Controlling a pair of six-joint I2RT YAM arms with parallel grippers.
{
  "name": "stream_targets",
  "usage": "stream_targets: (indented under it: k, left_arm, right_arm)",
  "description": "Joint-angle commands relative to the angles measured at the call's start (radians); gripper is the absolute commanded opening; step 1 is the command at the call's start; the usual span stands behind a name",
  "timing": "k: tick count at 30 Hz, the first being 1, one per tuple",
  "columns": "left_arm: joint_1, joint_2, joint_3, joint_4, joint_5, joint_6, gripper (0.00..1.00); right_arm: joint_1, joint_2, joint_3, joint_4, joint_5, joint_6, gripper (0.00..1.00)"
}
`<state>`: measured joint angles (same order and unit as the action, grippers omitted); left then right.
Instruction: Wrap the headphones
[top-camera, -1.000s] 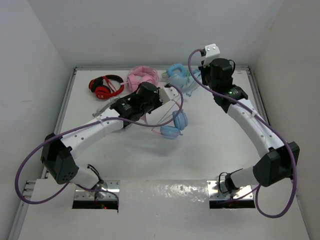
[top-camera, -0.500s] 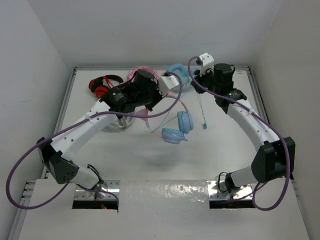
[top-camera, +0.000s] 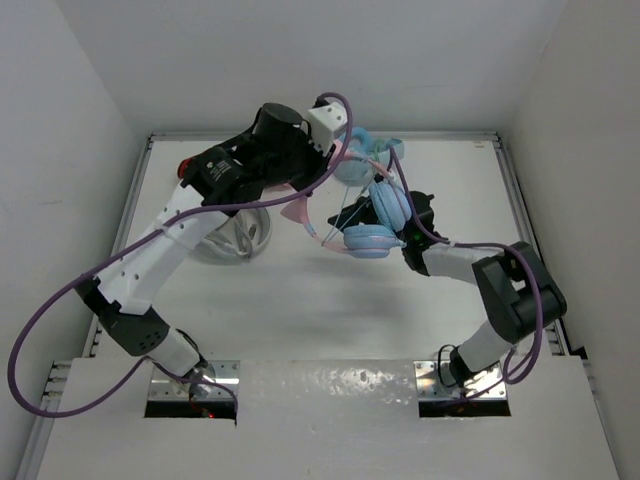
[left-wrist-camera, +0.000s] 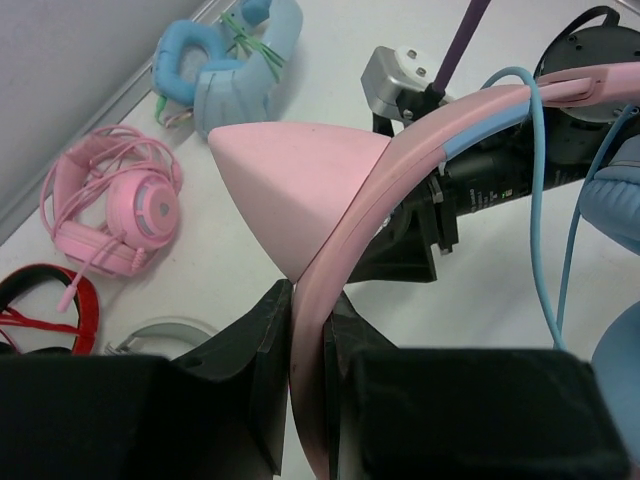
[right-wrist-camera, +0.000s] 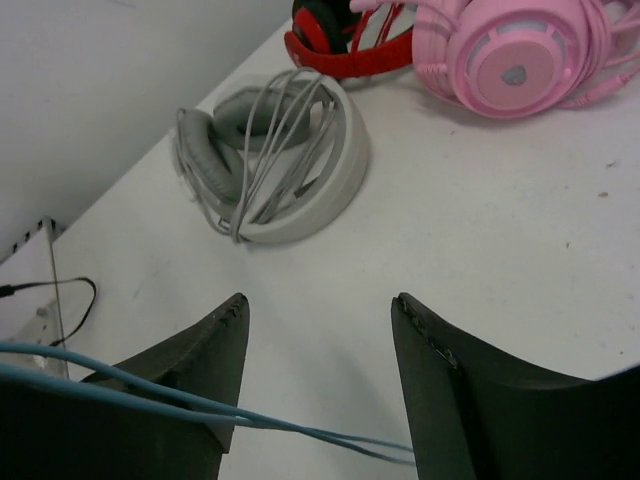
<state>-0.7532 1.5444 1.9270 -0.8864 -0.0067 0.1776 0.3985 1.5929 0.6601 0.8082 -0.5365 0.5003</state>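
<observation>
**Headphones hanging from left claw, right claw spread at the cable**

- Left gripper (left-wrist-camera: 308, 310): pressed together on the pink headband (left-wrist-camera: 400, 170), pinching it just below a cat ear (left-wrist-camera: 300, 190). The band rises out of the jaws and arcs to the right.
- The headphones (top-camera: 385, 210) hang off the table (top-camera: 300, 310), right of centre and toward the far side. The two light blue earcups dangle below the left claw, one above the other in the top view. The lower cup (top-camera: 368, 241) is nearer to the arm bases.
- Teal cable (left-wrist-camera: 540, 250): drops from the headband in a loop beside the earcups.
- Right gripper (right-wrist-camera: 320, 300): fingers spread wide, pinching nothing. The cable passes in front of one finger and crosses the low part of the gap. I cannot tell whether it touches.
- In the top view the right arm is folded low, its wrist just right of the earcups.
- On the table from the left to the middle of the far side: a grey pair (right-wrist-camera: 270, 165) with its cord wound around it, a red pair (right-wrist-camera: 340, 40), an all-pink pair (left-wrist-camera: 115, 205) and a light-blue pair (left-wrist-camera: 235, 60).
</observation>
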Motion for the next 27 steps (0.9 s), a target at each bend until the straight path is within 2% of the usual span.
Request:
stream_targets:
  k: [1,6,9,15,17,18,20,21,24,27]
  left_arm:
    - [-0.008,-0.033,0.082,0.066,0.027,-0.086,0.0]
    - [-0.008,-0.061,0.115,0.09,0.011,-0.11,0.0]
    - [-0.008,-0.055,0.147,0.09,-0.073,-0.118,0.0]
    - [-0.008,-0.063,0.156,0.095,-0.098,-0.125,0.0]
    - [-0.008,-0.07,0.145,0.095,-0.108,-0.128,0.0]
    - [-0.008,-0.073,0.138,0.096,-0.113,-0.132,0.0]
    - [-0.008,-0.082,0.121,0.101,-0.118,-0.141,0.0]
    - [-0.006,-0.086,0.116,0.102,-0.119,-0.144,0.0]
    - [-0.006,-0.089,0.116,0.107,-0.121,-0.148,0.0]
    - [-0.006,-0.089,0.124,0.107,-0.128,-0.142,0.0]
  right_arm:
    - [0.013,0.05,-0.028,0.204,0.106,0.027,0.59]
    - [0.023,0.159,-0.039,0.215,0.213,0.027,0.58]
    - [0.03,0.208,-0.05,0.217,0.289,0.033,0.6]
    - [0.043,0.248,-0.053,0.191,0.375,0.029,0.58]
    - [0.054,0.253,-0.059,0.174,0.409,0.02,0.49]
    - [0.057,0.257,-0.062,0.177,0.418,0.023,0.39]
    - [0.063,0.262,-0.071,0.203,0.429,0.03,0.28]
    - [0.065,0.26,-0.076,0.219,0.432,0.037,0.26]
    - [0.086,0.259,-0.076,0.26,0.423,0.021,0.37]
    - [0.103,0.263,-0.068,0.247,0.458,0.014,0.27]
